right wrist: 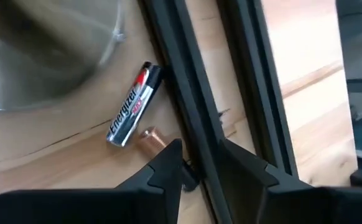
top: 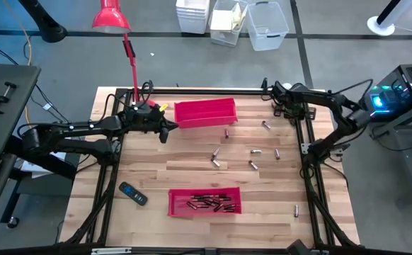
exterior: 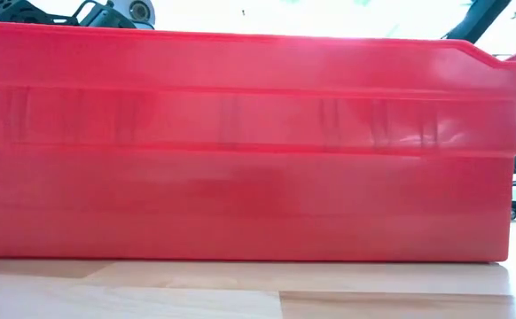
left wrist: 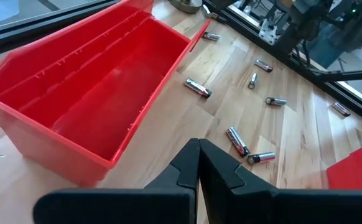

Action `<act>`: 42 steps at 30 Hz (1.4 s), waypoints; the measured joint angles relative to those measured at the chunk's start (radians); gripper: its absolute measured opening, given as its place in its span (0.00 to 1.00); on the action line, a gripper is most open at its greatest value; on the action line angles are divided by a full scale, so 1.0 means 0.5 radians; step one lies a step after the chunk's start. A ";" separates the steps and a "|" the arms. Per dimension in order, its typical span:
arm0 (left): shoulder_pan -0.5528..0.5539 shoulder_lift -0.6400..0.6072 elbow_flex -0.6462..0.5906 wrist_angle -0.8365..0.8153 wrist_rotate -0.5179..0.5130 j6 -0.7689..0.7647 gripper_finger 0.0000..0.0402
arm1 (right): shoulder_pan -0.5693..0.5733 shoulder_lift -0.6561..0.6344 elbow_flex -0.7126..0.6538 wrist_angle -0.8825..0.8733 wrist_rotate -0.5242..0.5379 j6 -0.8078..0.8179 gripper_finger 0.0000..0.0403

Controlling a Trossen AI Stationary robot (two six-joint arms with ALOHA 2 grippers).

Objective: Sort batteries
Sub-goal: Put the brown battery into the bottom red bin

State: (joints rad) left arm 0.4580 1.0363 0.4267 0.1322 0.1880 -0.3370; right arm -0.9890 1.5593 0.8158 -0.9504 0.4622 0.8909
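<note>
From above, the near tray [top: 204, 200] is holding a bunch of batteries [top: 209, 204], and loose ones [top: 216, 157] are lying beyond it. Left end effector [left wrist: 198, 163] is sitting closed beside the empty far tray [left wrist: 81, 93]. Right end effector [right wrist: 196, 158], slightly open, is hovering next to a battery [right wrist: 134, 104]. Plenty left, I'd say.

Small dark/silvery cylindrical batteries [top: 253, 157] scattered mid wooden table [top: 192, 177]; more in near red plastic tray [top: 178, 205]; far red tray [top: 204, 112] w/o any
</note>
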 joint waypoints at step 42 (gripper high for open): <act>-0.002 0.000 0.000 -0.201 -0.003 -0.038 0.00 | 1.542 -0.710 0.001 0.241 -0.930 -0.366 0.20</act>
State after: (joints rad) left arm 0.4572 1.0363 0.4267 0.0315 0.1867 -0.3561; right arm -0.2182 1.2041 0.8162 -0.8299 -0.0031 0.7078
